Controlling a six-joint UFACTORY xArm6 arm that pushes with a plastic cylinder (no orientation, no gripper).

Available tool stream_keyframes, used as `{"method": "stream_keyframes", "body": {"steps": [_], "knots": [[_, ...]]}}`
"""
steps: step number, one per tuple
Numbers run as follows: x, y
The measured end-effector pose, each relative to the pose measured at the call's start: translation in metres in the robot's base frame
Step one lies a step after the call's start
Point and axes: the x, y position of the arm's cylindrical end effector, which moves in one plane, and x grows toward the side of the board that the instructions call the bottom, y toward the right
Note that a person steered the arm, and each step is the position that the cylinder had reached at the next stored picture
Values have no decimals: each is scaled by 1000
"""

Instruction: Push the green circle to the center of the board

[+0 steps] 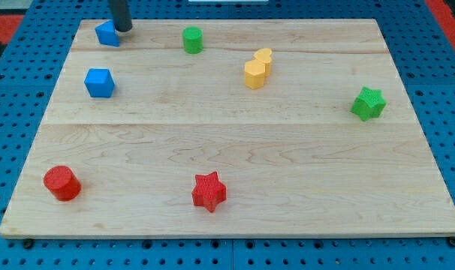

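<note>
The green circle (192, 39) stands near the view's top edge of the wooden board (287, 165), left of the middle. My tip (123, 28) rests at the top left, touching or almost touching the right side of a blue block (106, 34). The tip is well to the left of the green circle, with bare wood between them.
A blue cube (99, 82) lies below the tip. A yellow hexagon (254, 73) and a yellow heart (263, 58) sit together right of centre. A green star (368, 103) is at the right, a red star (209, 190) at the bottom middle, a red circle (61, 183) at the bottom left.
</note>
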Motion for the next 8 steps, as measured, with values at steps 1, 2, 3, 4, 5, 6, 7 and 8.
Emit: {"method": "stream_keyframes", "body": {"steps": [1,2,3,4,5,6,7,8], "knots": [[0,44],[7,105],[39,161],[72,183],[34,202],[45,250],[79,241],[85,198]]}}
